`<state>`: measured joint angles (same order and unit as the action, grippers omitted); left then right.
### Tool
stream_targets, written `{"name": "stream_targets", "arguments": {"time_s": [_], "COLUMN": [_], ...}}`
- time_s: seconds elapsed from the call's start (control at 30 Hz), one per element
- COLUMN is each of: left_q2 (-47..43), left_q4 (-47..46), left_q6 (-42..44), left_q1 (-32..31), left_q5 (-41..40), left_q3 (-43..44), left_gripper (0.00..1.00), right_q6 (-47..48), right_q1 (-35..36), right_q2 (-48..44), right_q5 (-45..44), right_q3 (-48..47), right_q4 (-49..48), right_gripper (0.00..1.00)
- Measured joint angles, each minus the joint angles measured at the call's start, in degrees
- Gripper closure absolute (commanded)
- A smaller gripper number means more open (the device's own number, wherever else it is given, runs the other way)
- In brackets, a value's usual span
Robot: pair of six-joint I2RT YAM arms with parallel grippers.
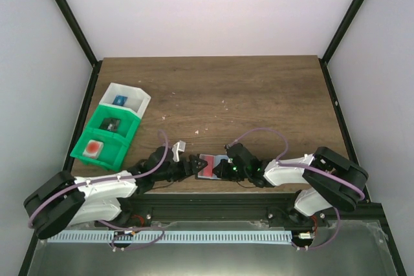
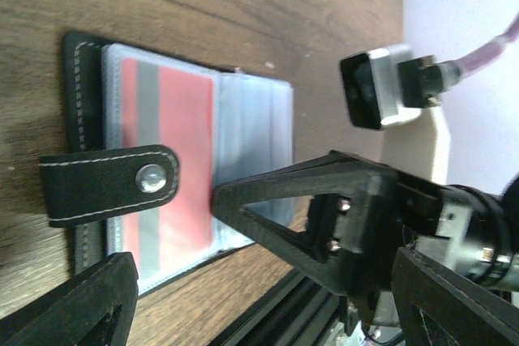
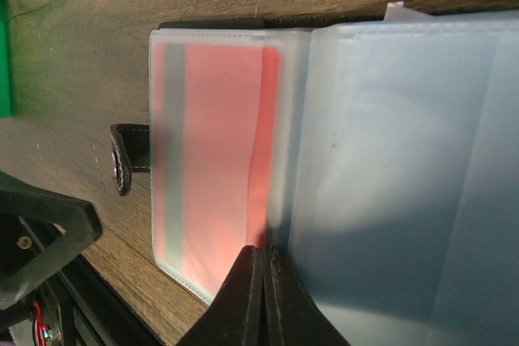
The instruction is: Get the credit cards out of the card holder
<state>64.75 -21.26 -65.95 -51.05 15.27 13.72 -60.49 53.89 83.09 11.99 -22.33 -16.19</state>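
One red credit card sat in a clear sleeve of the open card holder, which lay flat near the table's front edge between both grippers. Right gripper had its fingers together, tips pressing the sleeve by the card's edge. Left gripper had its fingers spread, beside the snap strap. Well apart on the left, a white bin held a blue item, and green bins held dark and red items.

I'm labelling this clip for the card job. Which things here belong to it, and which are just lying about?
Belongs to the job:
- card holder, lying open on the table
- reddish card, in its clear pocket

Just lying about:
- green bins
- white bin
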Motion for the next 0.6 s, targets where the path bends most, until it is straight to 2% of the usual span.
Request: {"name": "stream_targets", "arguments": {"time_s": [0.27,0.6], "left_q2": [6.9,7.3], "left_q4": [-1.9,-3.7], "left_q6": [0.2,0.3], "left_q1": [0.0,0.0], "left_q5": [2.1,2.5], "left_q3": [0.0,0.0], "left_gripper": [0.12,0.12], "right_q6": [0.0,0.0], "right_q1": [0.0,0.0], "right_q2": [0.0,0.0], "right_q5": [0.0,0.0], "right_q3": [0.0,0.0], "right_q4": [0.0,0.0], "right_gripper": [1.0,0.99]}}
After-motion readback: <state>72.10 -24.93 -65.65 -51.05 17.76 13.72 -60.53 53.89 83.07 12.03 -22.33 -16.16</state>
